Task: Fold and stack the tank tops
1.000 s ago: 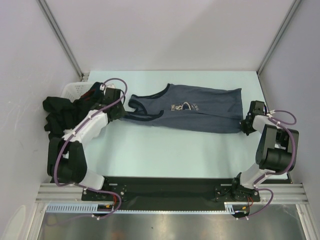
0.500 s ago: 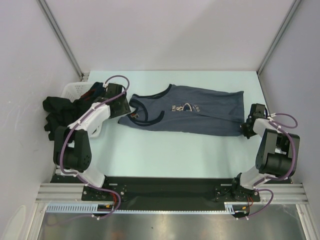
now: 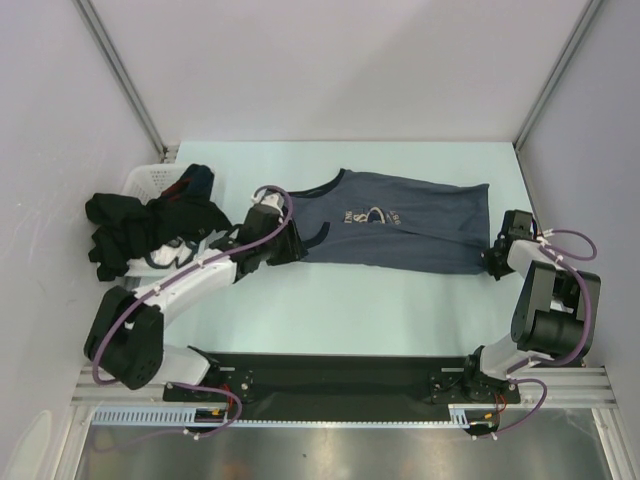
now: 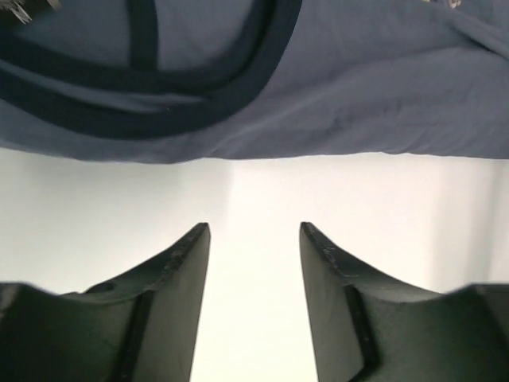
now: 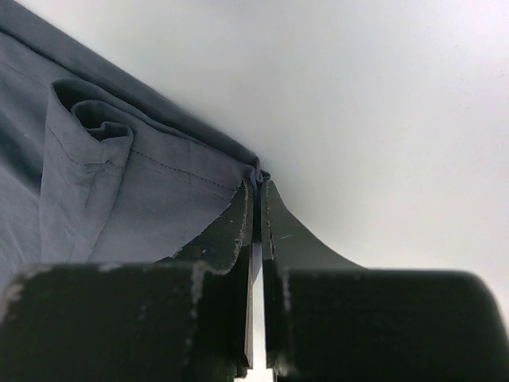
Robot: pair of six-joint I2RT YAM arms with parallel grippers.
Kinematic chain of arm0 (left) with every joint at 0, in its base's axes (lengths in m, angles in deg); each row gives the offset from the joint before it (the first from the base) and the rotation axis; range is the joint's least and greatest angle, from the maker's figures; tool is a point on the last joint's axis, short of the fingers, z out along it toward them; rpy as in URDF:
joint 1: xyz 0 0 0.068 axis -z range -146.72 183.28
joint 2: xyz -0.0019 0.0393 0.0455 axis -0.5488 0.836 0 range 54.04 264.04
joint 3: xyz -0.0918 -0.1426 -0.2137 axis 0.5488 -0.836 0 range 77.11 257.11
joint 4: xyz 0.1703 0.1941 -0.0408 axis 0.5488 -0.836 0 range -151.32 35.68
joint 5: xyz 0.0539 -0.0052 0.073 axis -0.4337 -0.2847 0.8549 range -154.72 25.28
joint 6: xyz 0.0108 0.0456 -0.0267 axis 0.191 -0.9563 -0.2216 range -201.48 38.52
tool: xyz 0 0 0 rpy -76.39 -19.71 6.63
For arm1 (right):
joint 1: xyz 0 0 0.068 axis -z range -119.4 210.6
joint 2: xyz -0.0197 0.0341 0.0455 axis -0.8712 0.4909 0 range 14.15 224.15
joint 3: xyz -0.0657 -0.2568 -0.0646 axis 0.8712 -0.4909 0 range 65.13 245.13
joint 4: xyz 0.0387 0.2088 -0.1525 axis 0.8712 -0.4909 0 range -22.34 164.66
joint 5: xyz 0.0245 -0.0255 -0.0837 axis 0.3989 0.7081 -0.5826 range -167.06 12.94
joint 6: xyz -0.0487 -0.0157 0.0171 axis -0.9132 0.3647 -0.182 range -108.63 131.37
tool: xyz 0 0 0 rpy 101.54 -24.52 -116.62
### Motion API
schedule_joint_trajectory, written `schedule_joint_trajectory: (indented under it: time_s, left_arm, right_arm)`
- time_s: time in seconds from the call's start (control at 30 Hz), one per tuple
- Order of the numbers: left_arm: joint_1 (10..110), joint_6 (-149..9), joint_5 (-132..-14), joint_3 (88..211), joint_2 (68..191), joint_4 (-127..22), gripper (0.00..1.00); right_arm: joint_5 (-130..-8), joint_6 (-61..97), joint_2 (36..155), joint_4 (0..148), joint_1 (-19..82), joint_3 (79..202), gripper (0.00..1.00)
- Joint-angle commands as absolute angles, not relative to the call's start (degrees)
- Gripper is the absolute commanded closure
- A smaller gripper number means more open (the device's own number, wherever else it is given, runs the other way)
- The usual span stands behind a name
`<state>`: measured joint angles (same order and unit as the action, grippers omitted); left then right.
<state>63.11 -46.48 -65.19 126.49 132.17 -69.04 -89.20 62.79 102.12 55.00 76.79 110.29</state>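
Top external: white basket (image 3: pixel 148 180) at far-left counter (image 3: pixel 330 300) corner, black tank top (image 3: pixel 120 235) heaped over it. Blue-grey tank top (image 3: pixel 410 225) lies flat mid-counter, neck left, hem right. Nothing lies over it except left hand (image 3: pixel 286 245) at strap end and right hand at hem corner. Left arm reaches low from left; fingers spread, empty, cloth edge just ahead. Right arm folded close; right hand (image 3: pixel 493 258) pressed together, pinching near hem corner.

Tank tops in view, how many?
2. Blue-grey tank top spread across the table; black tank top heaped over the white basket, far left. Others may hide in that heap.
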Motion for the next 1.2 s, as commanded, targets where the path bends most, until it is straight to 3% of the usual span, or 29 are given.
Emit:
schedule_joint_trajectory:
  time_s: [0.0, 0.3, 0.57, 0.7, 1.0, 1.1, 1.13, 1.17]
  left_arm:
    - [64.48, -37.99, -70.17, 123.78, 134.63, -57.41, 0.45]
    - [68.87, -22.61, -67.09, 122.54, 146.23, -44.74, 0.38]
    - [69.58, -13.55, -62.11, 124.83, 153.53, -45.35, 0.43]
    - [69.58, -7.68, -55.33, 128.24, 154.24, -54.39, 0.49]
    - [70.28, 0.52, -49.17, 139.67, 160.38, -73.63, 0.54]
    - [70.37, 0.43, -49.51, 140.65, 161.88, -74.1, 0.77]
    - [70.37, 0.43, -49.25, 140.48, 161.88, -73.92, 0.94]
    - [70.37, 0.61, -48.82, 140.13, 161.54, -74.09, 1.0]
  right_arm:
    - [-90.16, 62.96, 100.11, 53.74, 77.3, 108.99, 1.0]
    - [-89.81, 63.57, 99.85, 54.01, 77.3, 108.63, 1.0]
    - [-89.45, 64.01, 99.06, 53.74, 77.3, 108.46, 1.0]
    - [-89.54, 64.28, 98.53, 54.0, 77.3, 107.93, 1.0]
    - [-89.63, 65.59, 97.56, 54.1, 76.51, 107.05, 1.0]
    - [-89.89, 65.77, 97.12, 53.74, 76.16, 107.14, 1.0]
    - [-90.07, 65.77, 97.03, 53.48, 76.16, 107.23, 1.0]
    - [-90.42, 65.86, 96.86, 53.3, 76.07, 107.4, 1.0]
